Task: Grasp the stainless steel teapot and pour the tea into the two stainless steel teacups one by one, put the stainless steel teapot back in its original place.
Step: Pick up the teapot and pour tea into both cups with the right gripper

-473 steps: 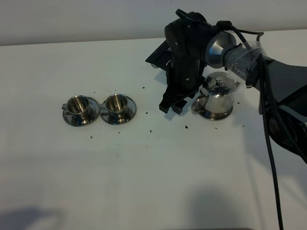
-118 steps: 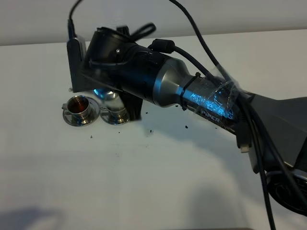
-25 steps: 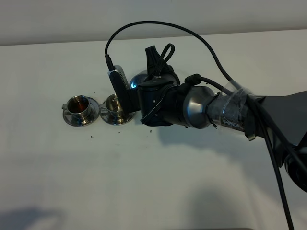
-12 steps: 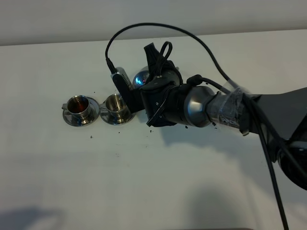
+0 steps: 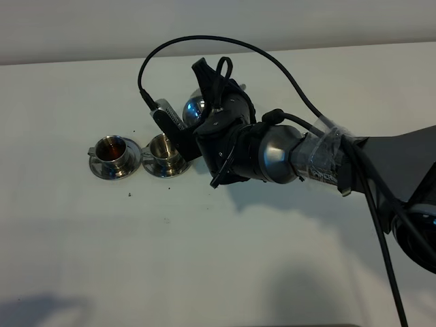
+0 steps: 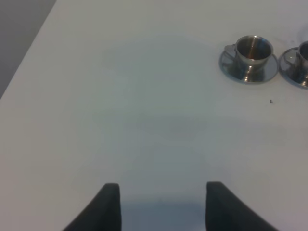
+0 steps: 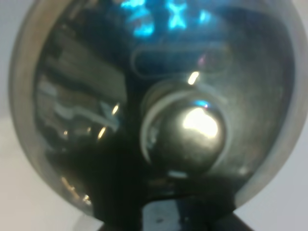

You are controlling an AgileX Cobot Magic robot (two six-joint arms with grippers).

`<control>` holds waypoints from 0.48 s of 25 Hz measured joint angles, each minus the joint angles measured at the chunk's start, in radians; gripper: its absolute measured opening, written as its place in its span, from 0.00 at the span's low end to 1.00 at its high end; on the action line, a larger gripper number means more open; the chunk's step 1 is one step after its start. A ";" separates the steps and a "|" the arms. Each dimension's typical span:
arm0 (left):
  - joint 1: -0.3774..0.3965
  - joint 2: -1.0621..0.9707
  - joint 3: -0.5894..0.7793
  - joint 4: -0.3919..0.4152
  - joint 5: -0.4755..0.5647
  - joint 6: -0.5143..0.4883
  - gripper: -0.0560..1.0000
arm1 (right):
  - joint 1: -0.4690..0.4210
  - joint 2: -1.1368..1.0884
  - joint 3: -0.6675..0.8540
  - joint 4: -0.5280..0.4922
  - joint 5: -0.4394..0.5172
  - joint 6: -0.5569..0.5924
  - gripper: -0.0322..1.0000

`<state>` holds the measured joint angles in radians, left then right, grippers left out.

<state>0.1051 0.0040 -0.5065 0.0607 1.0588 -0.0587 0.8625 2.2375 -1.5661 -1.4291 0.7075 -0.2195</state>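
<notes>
Dimly, unevenly lit from overhead in the high view; white worktop [image 5: 225, 259] dull and greyish. Soft-edged grey shadow below and behind the right hand [image 5: 210, 92], fainter patches along the near edge. Sharp glints on the stainless steel teapot [image 5: 193, 107] held in that hand and on the two stainless steel teacups [image 5: 112, 151] [image 5: 163, 148] just beside it. Slightly soft and grainy throughout. Pale and low in contrast from the left wrist, with a dim shadow band just ahead of the left hand [image 6: 161, 207] and dark, blurred fingers [image 6: 108, 209]. Badly out of focus from the right wrist: blue glare across the lid [image 7: 86, 96], white highlight on the knob [image 7: 192, 130].
</notes>
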 joint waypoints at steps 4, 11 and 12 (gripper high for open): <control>0.000 0.000 0.000 0.000 0.000 0.001 0.46 | 0.000 0.020 0.000 -0.061 -0.001 -0.001 0.21; 0.000 0.000 0.000 0.000 0.000 0.001 0.46 | 0.000 0.025 0.000 -0.133 -0.008 -0.002 0.21; 0.000 0.000 0.000 0.000 0.000 0.001 0.46 | 0.000 0.025 0.000 -0.142 -0.008 -0.002 0.21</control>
<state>0.1051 0.0040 -0.5065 0.0607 1.0588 -0.0578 0.8625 2.2623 -1.5661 -1.5710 0.6999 -0.2212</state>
